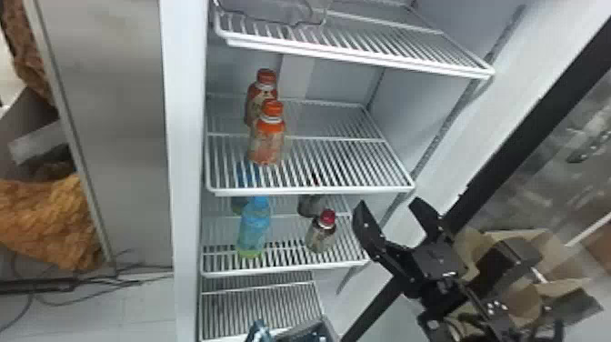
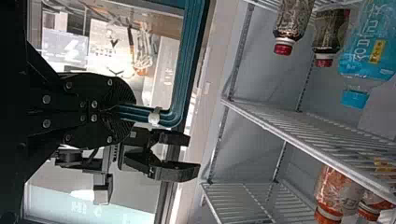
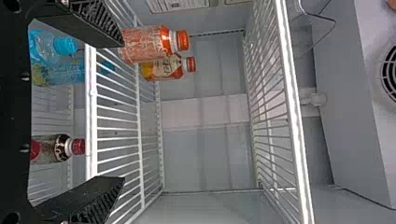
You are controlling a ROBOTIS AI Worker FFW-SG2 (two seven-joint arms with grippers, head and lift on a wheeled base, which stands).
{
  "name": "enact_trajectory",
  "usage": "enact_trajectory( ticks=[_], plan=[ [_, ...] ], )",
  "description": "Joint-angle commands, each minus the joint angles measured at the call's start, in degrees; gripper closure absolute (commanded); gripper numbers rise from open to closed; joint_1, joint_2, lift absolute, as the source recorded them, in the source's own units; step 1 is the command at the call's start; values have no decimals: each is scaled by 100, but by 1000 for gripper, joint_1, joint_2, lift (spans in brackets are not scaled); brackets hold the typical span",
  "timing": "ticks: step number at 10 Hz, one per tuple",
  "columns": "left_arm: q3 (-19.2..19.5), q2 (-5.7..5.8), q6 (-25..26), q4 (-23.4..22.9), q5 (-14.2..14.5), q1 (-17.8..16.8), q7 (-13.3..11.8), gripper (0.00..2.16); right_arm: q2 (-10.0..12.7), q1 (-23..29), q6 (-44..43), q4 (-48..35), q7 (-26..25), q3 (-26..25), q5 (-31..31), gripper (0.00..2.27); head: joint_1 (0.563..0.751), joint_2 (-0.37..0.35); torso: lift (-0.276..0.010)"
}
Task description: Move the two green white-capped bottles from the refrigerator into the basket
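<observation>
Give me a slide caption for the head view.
Right gripper, open, in front of a fridge with bottles standing on wire shelves.

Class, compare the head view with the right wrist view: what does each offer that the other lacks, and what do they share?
Head view's own: rumpled orange fabric left of the refrigerator, and cables on the floor.

Right wrist view's own: a round fan grille.

Shared: wire shelves, two orange-capped bottles, a red-capped bottle and the open right gripper.
</observation>
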Motion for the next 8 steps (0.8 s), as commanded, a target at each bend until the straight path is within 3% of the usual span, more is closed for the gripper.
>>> enact_trajectory(
  ticks=[1, 8],
  plan=[
    [4, 0, 0, 0, 0, 0, 6, 1214, 3, 0, -5, -5, 0, 0, 6, 18, 695, -350, -4],
    [16, 0, 0, 0, 0, 14, -3, 1214, 3, 0, -89, -5, 0, 0, 18, 19, 695, -350, -4]
  ],
)
